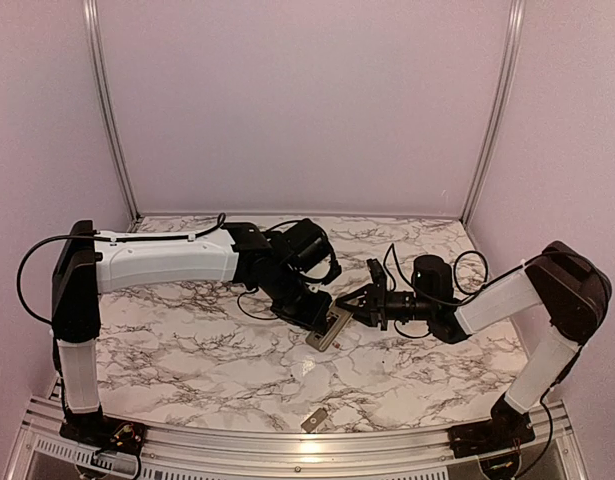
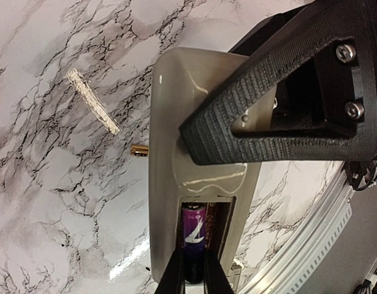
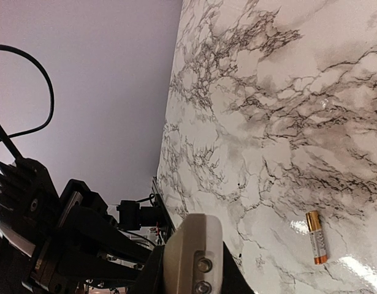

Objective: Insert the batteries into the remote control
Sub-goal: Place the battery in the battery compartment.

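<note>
The remote control (image 2: 176, 104) is held in the air grey-beige back up with its recess open, over the table's middle (image 1: 328, 331). A purple battery (image 2: 195, 229) sits in the left slot of the recess. My left gripper (image 2: 195, 262) is shut on it, one finger on each side. My right gripper (image 1: 351, 305) is shut on the remote's far end; one of its black fingers (image 2: 237, 138) crosses the back. In the right wrist view the remote's end (image 3: 189, 242) shows between the jaws of my right gripper (image 3: 191, 274). A second battery (image 3: 317, 237), gold and orange, lies loose on the table.
A small flat grey cover piece (image 1: 314, 420) lies near the front rail (image 1: 287, 450). The loose battery's gold end (image 2: 138, 150) shows just left of the remote. A pale streak (image 2: 93, 110) lies on the marble beyond it. Cables loop behind both wrists.
</note>
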### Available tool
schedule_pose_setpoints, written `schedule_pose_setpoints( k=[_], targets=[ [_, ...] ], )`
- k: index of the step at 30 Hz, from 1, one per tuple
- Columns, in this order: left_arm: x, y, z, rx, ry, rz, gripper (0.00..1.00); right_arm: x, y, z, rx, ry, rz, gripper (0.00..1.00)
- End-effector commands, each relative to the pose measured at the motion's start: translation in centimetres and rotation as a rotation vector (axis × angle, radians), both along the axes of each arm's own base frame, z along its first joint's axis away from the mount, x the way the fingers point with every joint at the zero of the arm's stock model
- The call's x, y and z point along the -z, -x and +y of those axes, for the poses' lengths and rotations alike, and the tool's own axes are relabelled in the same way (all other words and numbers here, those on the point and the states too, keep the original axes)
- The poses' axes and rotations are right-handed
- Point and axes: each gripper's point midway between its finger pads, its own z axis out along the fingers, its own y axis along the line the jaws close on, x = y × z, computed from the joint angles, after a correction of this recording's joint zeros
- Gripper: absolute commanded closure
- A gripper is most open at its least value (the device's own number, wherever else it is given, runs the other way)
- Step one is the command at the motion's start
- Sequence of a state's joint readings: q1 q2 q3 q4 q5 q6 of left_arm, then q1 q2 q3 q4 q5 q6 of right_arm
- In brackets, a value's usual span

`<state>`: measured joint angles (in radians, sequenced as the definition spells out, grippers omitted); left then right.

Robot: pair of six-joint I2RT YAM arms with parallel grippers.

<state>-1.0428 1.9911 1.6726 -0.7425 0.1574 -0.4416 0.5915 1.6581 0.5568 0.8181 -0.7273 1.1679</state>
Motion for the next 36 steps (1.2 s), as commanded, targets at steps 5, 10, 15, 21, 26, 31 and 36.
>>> schedule_pose_setpoints(
  k=[5,10,15,21,26,31,36],
  targets=[
    [3.4,0.0,2.6,-0.023,-0.149,0.025,0.95,-3.4,1.0,1.1,-0.072,-0.079,-0.089,1.0],
    [3.9,0.2,3.3,-0.03,-0.182,0.031,0.95,-3.5,0.8,1.1,-0.064,-0.076,-0.095,1.0],
    [4.1,0.1,3.6,-0.042,-0.197,0.032,0.91,-3.6,0.8,1.1,-0.064,-0.081,-0.096,1.0],
    [3.9,-0.6,3.3,-0.065,-0.198,0.011,0.82,-3.8,1.2,1.2,-0.078,-0.112,-0.077,1.0],
    [3.8,-0.8,3.1,-0.067,-0.191,0.01,0.75,-3.9,1.5,1.1,-0.082,-0.129,-0.069,1.0],
    [3.2,-0.9,2.8,-0.067,-0.171,0.009,0.76,-3.9,1.5,1.1,-0.082,-0.129,-0.068,1.0],
    [3.0,-1.0,2.3,-0.066,-0.149,0.015,0.75,-3.9,1.4,1.1,-0.081,-0.132,-0.069,1.0]
  ],
)
